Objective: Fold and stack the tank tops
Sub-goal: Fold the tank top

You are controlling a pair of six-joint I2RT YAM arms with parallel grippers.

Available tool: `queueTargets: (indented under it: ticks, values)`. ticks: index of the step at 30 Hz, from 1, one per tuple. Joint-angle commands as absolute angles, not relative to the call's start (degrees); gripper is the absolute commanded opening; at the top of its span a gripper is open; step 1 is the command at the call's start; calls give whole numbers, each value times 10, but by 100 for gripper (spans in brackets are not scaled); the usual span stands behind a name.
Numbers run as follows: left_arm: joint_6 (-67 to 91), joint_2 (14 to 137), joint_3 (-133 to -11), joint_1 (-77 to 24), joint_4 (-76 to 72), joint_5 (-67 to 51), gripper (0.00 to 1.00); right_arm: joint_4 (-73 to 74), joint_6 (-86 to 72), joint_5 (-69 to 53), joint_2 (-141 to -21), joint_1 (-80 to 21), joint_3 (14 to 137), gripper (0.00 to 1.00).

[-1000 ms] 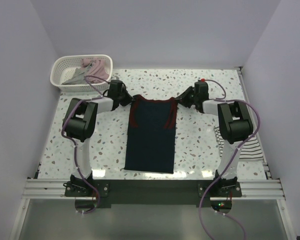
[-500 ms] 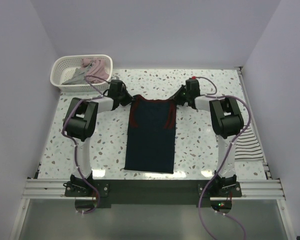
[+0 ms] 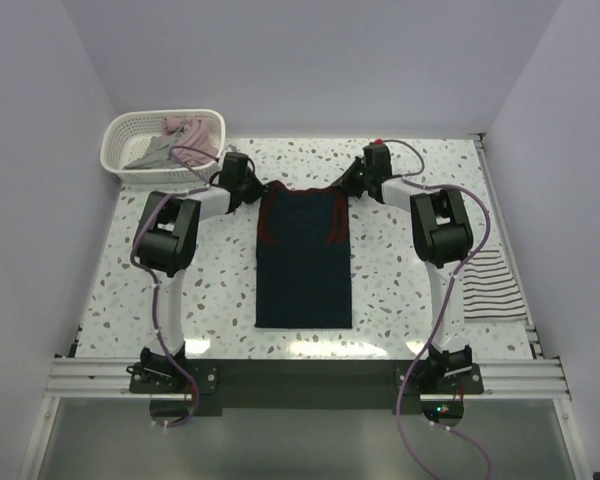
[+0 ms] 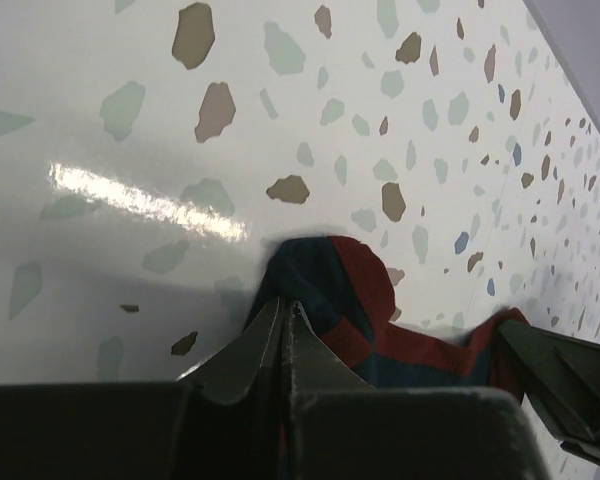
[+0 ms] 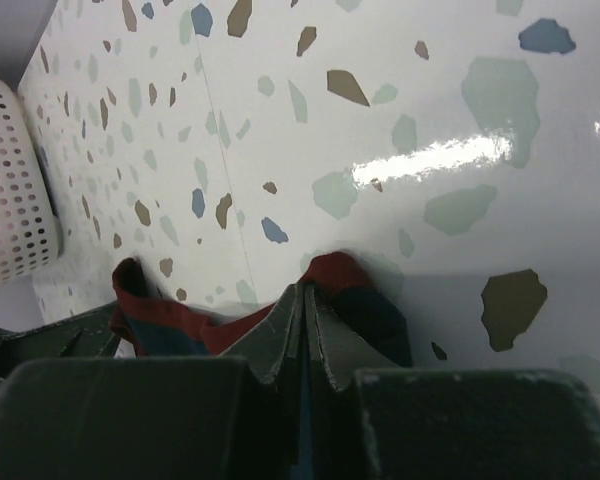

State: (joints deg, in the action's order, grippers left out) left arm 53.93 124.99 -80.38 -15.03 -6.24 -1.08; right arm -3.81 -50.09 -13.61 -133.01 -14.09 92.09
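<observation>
One navy top (image 3: pixel 303 265): flat at mid-bench (image 3: pixel 400 290), long axis near to far, straps toward the far edge, hem toward the near edge. Your left pincer (image 4: pixel 283 312) is clenched on its left strap, and your right pincer (image 5: pixel 305 298) on the right. One striped top (image 3: pixel 490 285): right edge.

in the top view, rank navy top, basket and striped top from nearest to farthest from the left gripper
From the left gripper:
1. navy top: strap in its grip, table centre
2. basket: far left corner
3. striped top: right edge
</observation>
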Motion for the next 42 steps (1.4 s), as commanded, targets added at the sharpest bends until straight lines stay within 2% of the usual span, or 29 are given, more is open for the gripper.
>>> queueTargets:
  ticks: [1,9,10,12,13,17,19,23,27,33,38,42]
  values:
    - [542,1274,-840,-147,-48,19,6,40,-468,-113,-1356,-142,942,5]
    - [498,1228,-844,-146,-126,3,20,54,-421,-130,-1321,-141,1004,11]
    - [490,1210,-844,-145,-137,3,24,55,-411,-129,-1313,-142,1008,18]
    - [477,1193,-843,-142,-151,-16,29,73,-398,-128,-1292,-141,1030,24]
    - [467,1184,-842,-142,-155,-24,33,80,-392,-128,-1286,-141,1038,33]
    - [453,1108,-825,-142,-123,-20,42,159,-365,-116,-1251,-141,1078,46]
    - [462,1052,-784,-142,-89,-13,43,170,-367,-93,-1199,-141,1039,52]
    - [488,941,-685,-156,-1,13,43,212,-372,-61,-1077,-159,908,52]
    - [493,815,-541,-209,75,52,43,236,-374,-19,-924,-201,703,52]
    - [520,625,-370,-311,162,81,49,229,-424,-28,-699,-270,447,55]
    - [569,504,-285,-380,205,86,51,240,-480,-9,-576,-341,341,56]
    - [610,468,-221,-413,207,83,51,243,-516,11,-545,-386,286,56]
